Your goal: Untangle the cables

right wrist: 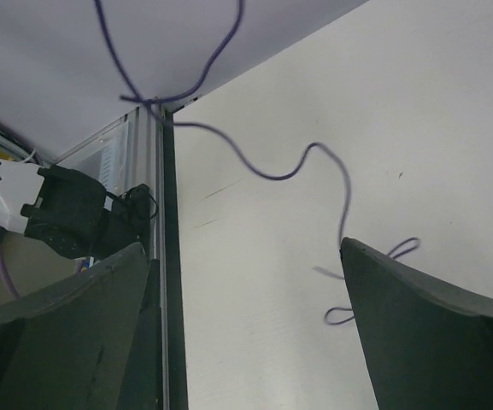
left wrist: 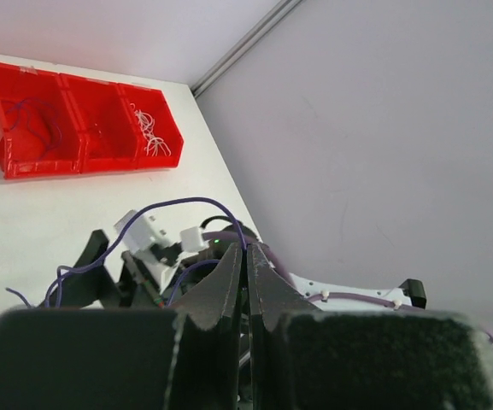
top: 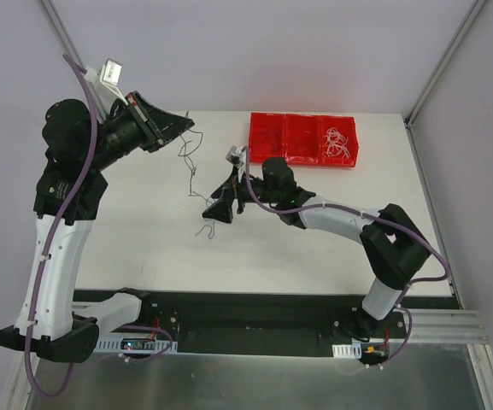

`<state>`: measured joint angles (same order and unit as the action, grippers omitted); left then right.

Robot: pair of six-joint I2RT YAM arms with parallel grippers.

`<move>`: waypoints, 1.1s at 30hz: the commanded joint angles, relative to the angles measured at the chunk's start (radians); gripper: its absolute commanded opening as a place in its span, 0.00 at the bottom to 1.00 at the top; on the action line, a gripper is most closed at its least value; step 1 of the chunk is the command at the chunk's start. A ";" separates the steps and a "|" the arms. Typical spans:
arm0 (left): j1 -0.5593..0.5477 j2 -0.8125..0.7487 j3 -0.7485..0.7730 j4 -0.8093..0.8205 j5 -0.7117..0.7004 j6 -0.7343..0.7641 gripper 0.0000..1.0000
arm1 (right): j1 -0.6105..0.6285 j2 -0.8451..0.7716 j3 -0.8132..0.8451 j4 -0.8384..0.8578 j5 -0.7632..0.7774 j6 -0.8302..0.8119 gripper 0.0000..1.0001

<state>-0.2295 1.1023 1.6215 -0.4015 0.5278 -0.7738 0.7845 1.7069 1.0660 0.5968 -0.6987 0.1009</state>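
Two grippers: my left gripper (top: 188,126) and my right gripper (top: 218,211) are over the white table (top: 143,239), with one thin purple cable (top: 195,175) strung between them.
Left side: my left gripper is raised above the far left of the table and points right.
Left fingers: in the left wrist view my fingers (left wrist: 220,295) are pressed together, with only a hairline slit between them.
Left hold: from above, the purple cable starts right at my left fingertips and hangs from them, so it looks pinched there. The wrist view shows the strand running into the tip of the slit.
Cable run: the cable drops in a wavy line toward my right gripper. The right wrist view shows a loose crossing partway along it. A loose curly end hangs over the table just near-left of that gripper.
Middle: my right gripper sits low over the table's centre and points left. Its fingers (right wrist: 434,333) are spread wide apart and nothing is clamped.
Cable at right fingers: the cable snakes through the air over the table to the inner edge of one finger and curls beside it. I cannot tell if it touches.
Far right: a red tray (top: 302,162) with three compartments side by side.
Tray contents: white cables (top: 338,141) lie in a curly clump in the right compartment. Faint thin strands (left wrist: 49,132) lie in the left one, their colour hard to tell.
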 commanded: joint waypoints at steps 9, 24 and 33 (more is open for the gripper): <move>-0.002 -0.012 0.066 0.056 0.086 0.007 0.00 | 0.019 0.105 0.187 -0.096 0.390 -0.272 0.98; -0.002 0.030 0.095 0.079 0.104 0.008 0.00 | 0.068 0.304 0.296 0.004 0.248 -0.069 0.83; -0.001 0.019 0.124 0.069 0.049 0.065 0.00 | 0.045 0.281 0.146 -0.029 0.349 0.048 0.01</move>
<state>-0.2295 1.1393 1.6848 -0.3790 0.6010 -0.7654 0.8555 2.0415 1.2991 0.5690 -0.4248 0.0986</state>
